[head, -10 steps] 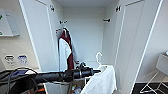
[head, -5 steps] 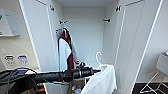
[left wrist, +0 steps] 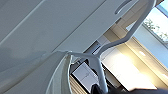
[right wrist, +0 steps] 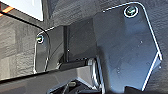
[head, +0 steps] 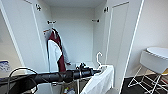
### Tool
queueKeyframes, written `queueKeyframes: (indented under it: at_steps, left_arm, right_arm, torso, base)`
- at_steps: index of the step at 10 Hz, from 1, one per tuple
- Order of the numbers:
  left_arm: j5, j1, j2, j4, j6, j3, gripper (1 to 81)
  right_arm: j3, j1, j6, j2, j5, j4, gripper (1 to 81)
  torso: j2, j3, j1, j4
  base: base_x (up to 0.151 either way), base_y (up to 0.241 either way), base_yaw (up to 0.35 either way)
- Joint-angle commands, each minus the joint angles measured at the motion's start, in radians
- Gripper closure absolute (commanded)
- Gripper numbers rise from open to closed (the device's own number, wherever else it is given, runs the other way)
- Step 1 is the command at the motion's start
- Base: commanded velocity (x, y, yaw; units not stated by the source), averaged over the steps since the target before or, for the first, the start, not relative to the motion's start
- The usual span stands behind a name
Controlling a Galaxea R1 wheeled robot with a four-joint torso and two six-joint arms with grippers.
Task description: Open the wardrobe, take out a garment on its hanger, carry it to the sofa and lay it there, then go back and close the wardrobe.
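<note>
Head view: the wardrobe (head: 75, 32) stands with both doors swung wide, its white interior bare except for a maroon jacket with white sleeves (head: 55, 51) hanging from the rail at the wardrobe's left side. The left arm reaches in toward the wardrobe's open front, and the left gripper (head: 96, 71) sits at the neck of the hanger (head: 99, 59), just below its curved hook. The hook stands free in the air in front of the wardrobe, well below the rail, so the hanger is off the rail and carried by the arm. The garment (head: 100, 80), a white T-shirt, drapes from the hanger down past the arm, in front of the wardrobe's right door. Holding it by the neck lets the shirt hang clear under its own weight. A white chair (head: 153, 63) stands to the right of the wardrobe.

Left wrist view: the hanger's stem and hook rise from the gripper, with the white fabric of the garment spread beside the shoulder bar and a wardrobe door panel close behind. The gripper appears clenched on the hanger's stem, judging by how the stem rises straight out of it.

Right wrist view: the robot's own dark plate hangs over grey carpet floor (right wrist: 22, 45); I cannot tell whether the right gripper is released or clenched.
</note>
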Motion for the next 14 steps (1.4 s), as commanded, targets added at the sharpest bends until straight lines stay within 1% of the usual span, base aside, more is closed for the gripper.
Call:
queueKeyframes:
  at_steps: [1, 5, 14]
  left_arm:
    - [-0.061, -0.173, 0.001, 0.018, 0.006, 0.032, 81.1]
    - [-0.059, -0.173, 0.003, 0.018, 0.006, 0.032, 81.1]
    - [-0.05, -0.173, 0.017, 0.024, 0.006, 0.032, 81.1]
  right_arm:
    - [0.006, 0.045, -0.002, 0.005, -0.045, 0.005, 1.0]
    - [0.006, 0.045, -0.003, 0.005, -0.045, 0.005, 1.0]
    - [0.006, 0.04, -0.005, 0.008, -0.045, 0.003, 1.0]
  torso:
    - [0.0, 0.0, 0.0, 0.0]
    - [0.0, 0.0, 0.0, 0.0]
    - [0.0, 0.0, 0.0, 0.0]
  base:
    - [0.0, 0.0, -0.329]
    - [0.0, 0.0, -0.293]
    - [0.0, 0.0, -0.256]
